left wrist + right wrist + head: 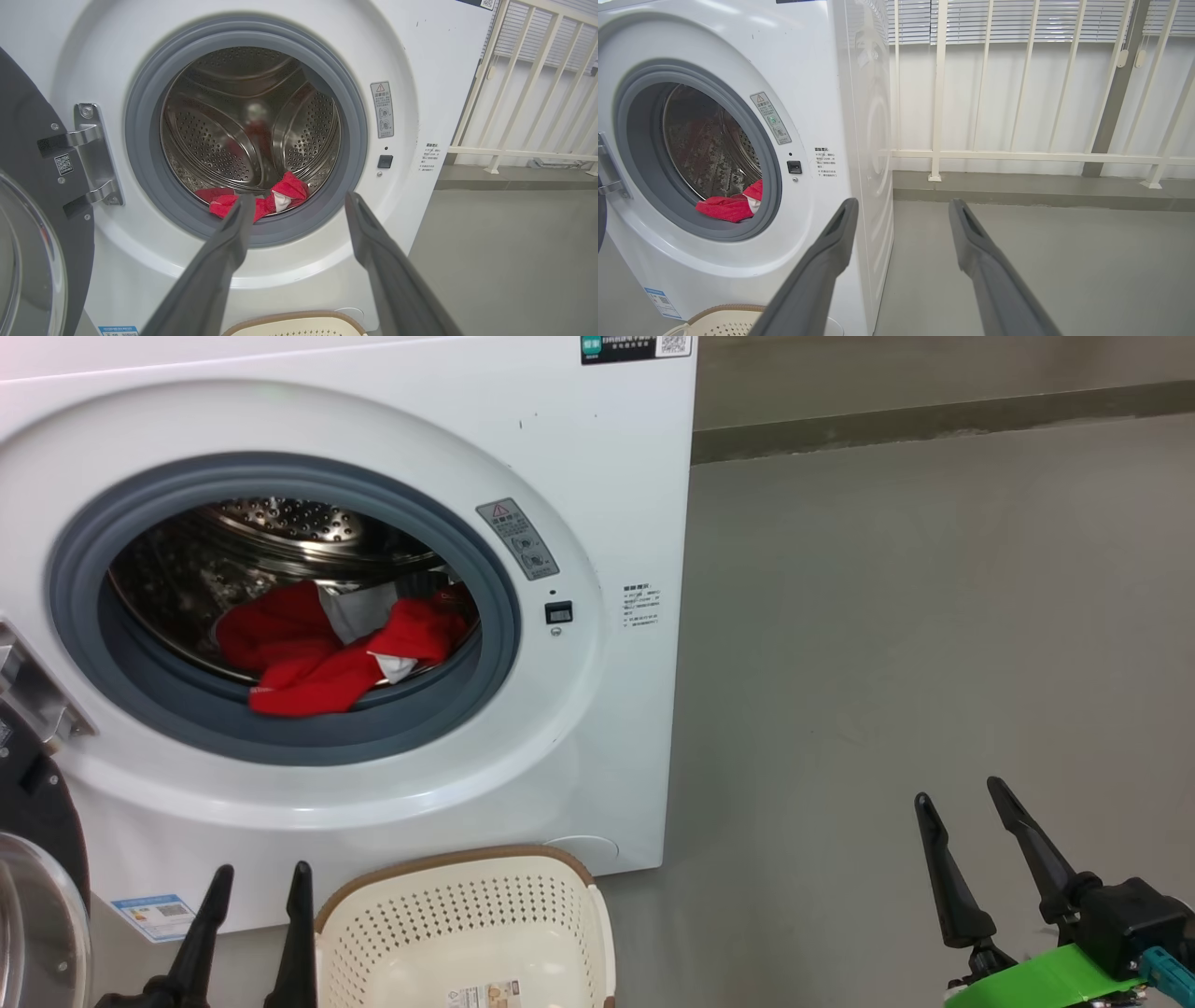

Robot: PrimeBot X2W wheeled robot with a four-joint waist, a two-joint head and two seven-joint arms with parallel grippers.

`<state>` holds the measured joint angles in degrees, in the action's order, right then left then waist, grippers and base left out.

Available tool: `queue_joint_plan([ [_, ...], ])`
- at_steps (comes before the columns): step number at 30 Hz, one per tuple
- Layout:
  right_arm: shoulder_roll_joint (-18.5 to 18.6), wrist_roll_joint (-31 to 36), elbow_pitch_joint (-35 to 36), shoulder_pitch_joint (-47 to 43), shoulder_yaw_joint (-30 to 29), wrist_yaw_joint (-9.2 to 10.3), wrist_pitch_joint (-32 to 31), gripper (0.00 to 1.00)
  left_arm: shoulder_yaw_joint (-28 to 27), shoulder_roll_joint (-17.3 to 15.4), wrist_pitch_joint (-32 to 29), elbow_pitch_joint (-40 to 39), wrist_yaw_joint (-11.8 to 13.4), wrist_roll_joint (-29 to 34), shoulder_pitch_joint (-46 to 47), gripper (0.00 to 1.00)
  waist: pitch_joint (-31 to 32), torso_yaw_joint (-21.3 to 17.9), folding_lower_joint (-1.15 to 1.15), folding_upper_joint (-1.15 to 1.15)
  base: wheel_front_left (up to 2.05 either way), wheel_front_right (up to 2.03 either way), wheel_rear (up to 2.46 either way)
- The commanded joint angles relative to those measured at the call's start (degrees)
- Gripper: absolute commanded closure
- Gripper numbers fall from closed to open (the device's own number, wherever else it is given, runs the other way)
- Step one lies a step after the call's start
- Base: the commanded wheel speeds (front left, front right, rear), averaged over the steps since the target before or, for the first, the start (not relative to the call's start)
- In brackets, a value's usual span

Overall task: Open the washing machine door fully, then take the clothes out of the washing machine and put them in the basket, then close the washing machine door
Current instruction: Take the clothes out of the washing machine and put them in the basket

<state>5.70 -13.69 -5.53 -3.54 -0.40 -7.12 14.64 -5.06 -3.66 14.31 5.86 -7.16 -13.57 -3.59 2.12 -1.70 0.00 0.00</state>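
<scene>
Door stands open; both my grippers empty, fingers spread wide.

Nearest, my left gripper (pixel 262 870) sits just left of the basket (pixel 420 924), whose near half the frame cuts off; my right gripper (pixel 959 791) hangs well apart over the floor (pixel 887 616). The washing machine door (pixel 37 896) is mostly cut off at far left. Beyond, the clothes (pixel 317 663) lie low in the washing machine (pixel 597 476) drum (pixel 289 518), lapping the grey rubber ring (pixel 65 579); their rear is hidden.

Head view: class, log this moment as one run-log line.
door open | clothes in drum | basket by machine, no clothes seen | left gripper jaws open, empty | right gripper jaws open, empty
</scene>
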Motion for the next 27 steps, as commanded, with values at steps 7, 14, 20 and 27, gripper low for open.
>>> queue_joint_plan([
  [7,0.99,-0.27,1.46,1.69,1.58,-0.36,0.36,0.00,-2.28,-0.30,0.69,-1.87,-0.22,0.87,1.46,0.00,0.15,0.35,0.00,0.00,0.00,0.00,0.00],
  [14,0.99,-0.42,1.39,1.56,1.69,-0.36,0.36,0.00,-2.42,-0.19,0.69,-1.61,-0.24,1.08,1.51,0.00,0.07,0.53,0.00,0.00,0.00,0.00,0.00],
  [20,1.11,-0.40,1.33,1.76,1.81,-0.36,0.36,0.00,-2.58,0.03,0.69,-0.86,-0.12,0.73,2.46,0.00,-0.83,0.78,0.00,0.00,0.00,0.00,0.00],
  [27,1.57,-0.33,1.36,3.01,2.19,-0.36,0.36,0.00,-2.71,0.35,0.69,-0.46,0.10,-0.52,5.33,0.00,-2.69,1.12,0.00,0.00,0.00,0.00,0.00],
])
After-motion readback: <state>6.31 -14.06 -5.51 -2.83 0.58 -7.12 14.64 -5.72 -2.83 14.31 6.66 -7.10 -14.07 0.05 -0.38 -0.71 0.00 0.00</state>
